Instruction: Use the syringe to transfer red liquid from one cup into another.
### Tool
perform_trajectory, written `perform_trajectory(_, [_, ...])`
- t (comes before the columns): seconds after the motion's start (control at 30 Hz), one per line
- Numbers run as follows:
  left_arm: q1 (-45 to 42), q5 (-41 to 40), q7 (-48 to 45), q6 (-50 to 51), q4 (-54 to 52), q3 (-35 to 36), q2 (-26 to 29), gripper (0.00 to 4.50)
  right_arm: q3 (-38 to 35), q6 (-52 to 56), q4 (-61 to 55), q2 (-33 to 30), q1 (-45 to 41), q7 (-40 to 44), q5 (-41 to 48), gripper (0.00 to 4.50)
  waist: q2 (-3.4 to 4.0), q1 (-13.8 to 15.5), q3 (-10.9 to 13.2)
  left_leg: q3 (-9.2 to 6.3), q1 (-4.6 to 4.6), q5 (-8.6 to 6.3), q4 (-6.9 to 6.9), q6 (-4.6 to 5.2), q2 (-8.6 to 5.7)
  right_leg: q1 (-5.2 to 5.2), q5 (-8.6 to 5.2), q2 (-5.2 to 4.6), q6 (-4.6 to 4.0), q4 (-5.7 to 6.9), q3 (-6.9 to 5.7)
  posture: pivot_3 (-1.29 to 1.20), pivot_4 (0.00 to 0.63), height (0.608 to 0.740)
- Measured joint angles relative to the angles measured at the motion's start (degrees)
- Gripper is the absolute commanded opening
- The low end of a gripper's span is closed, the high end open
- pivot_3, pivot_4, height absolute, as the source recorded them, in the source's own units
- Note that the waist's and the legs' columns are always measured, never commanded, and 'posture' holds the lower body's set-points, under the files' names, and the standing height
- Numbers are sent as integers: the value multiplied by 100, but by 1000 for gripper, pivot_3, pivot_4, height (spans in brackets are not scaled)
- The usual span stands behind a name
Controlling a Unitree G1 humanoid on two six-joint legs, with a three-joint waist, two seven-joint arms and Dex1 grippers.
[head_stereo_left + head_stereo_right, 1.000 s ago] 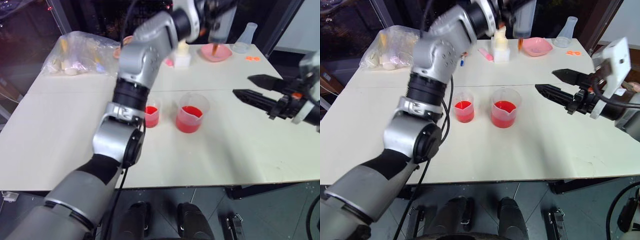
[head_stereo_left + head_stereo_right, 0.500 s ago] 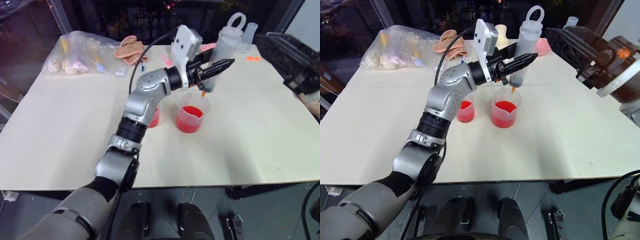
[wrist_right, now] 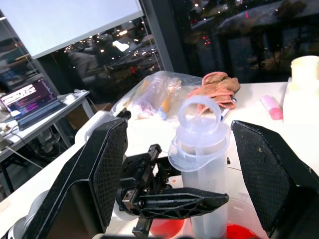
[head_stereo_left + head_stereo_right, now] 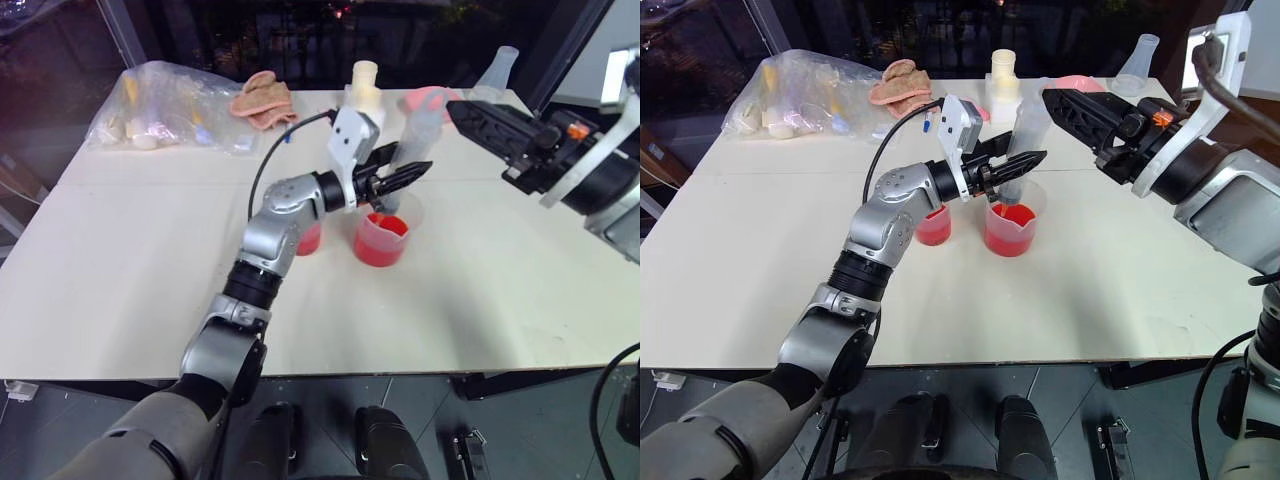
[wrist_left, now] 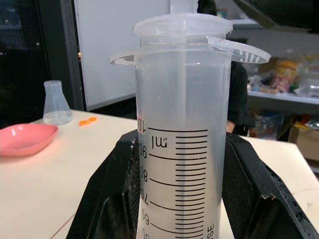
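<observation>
The large clear plastic syringe (image 4: pixel 1024 128) with printed scale marks stands upright at centre frame, its lower end down in the wider clear lipped cup of red liquid (image 4: pixel 1011 226). It looks light, rigid and smooth, so likely slippery; mid-barrel is the safest hold. The left gripper (image 4: pixel 1018 163) reaches level from the left, clamped on that barrel. The right gripper (image 4: pixel 1062 104), upper right, spreads wide around the ring-topped plunger (image 3: pixel 200 115), touching nothing.

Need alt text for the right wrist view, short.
The syringe stands upright, plunger ring on top, clamped by the left gripper above the red liquid. The right gripper's open black fingers frame it on either side; a cloth and plastic bag lie behind.
</observation>
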Motion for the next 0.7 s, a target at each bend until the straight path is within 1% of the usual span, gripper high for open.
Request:
perform_trajectory(0.33, [355, 165, 135, -3, 142, -61, -66, 1606, 437, -7, 97, 45, -102, -402, 164, 3445, 0, 0, 0, 0, -1, -1, 0, 2, 1, 0, 0, 0, 0, -4, -1, 0, 150, 740])
perform_trajectory(0.7, [429, 186, 157, 26, -11, -106, -120, 1606, 733, -7, 201, 354, -94, -393, -78, 3445, 0, 0, 0, 0, -1, -3, 0, 5, 2, 4, 1, 0, 1, -13, -2, 0, 150, 740])
